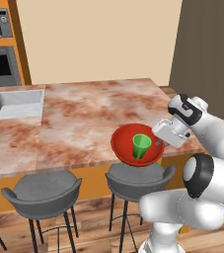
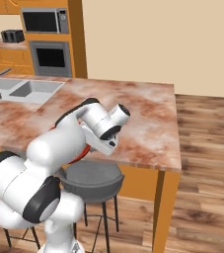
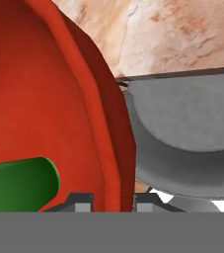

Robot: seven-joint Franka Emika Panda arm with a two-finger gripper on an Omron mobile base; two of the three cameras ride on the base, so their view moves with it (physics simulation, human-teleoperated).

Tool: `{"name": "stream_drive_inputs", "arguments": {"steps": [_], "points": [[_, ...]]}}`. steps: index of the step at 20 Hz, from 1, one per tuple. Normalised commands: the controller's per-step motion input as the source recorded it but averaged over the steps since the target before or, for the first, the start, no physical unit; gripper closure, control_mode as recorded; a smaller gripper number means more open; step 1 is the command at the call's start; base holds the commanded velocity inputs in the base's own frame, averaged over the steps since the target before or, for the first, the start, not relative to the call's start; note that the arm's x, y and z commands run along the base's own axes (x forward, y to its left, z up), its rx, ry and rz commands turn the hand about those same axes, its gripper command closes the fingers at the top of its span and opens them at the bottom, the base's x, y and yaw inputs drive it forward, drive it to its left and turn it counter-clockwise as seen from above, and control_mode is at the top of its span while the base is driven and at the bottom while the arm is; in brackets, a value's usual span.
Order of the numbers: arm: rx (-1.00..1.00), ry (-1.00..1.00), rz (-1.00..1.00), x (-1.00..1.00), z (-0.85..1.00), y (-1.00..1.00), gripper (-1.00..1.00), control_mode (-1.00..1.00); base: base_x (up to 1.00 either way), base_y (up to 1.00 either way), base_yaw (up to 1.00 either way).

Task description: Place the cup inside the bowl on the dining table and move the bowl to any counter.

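Now the pincer is pinching the red bowl by its rim, jaws nearly closed; green cup sitting inside. Bowl is seemingly overhanging the table edge above a stool. Glossy, stiff, likely slippery; rim grip fits.

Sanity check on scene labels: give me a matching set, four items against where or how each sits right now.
1. cup
2. bowl
3. stool
4. gripper

a. below the bowl's overhanging edge
b. clamped on the bowl's rim
c. standing inside the bowl
d. at the dining table edge, part past it

Pairs: 1-c, 2-d, 3-a, 4-b
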Motion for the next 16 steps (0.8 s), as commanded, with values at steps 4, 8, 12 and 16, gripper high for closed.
{"name": "stream_drive_inputs", "arguments": {"steps": [4, 8, 12, 16], "points": [[0.00, 0.00, 0.00, 0.00, 0.00, 0.00, 1.00, 1.00, -0.42, 0.00, 0.00], [0.00, 0.00, 0.00, 0.00, 0.00, 0.00, 1.00, 1.00, -0.33, 0.11, 0.00], [0.00, 0.00, 0.00, 0.00, 0.00, 0.00, 1.00, 1.00, -0.21, 0.54, 0.00], [0.00, 0.00, 0.00, 0.00, 0.00, 0.00, 1.00, 1.00, -0.22, 0.73, 0.00]]}}
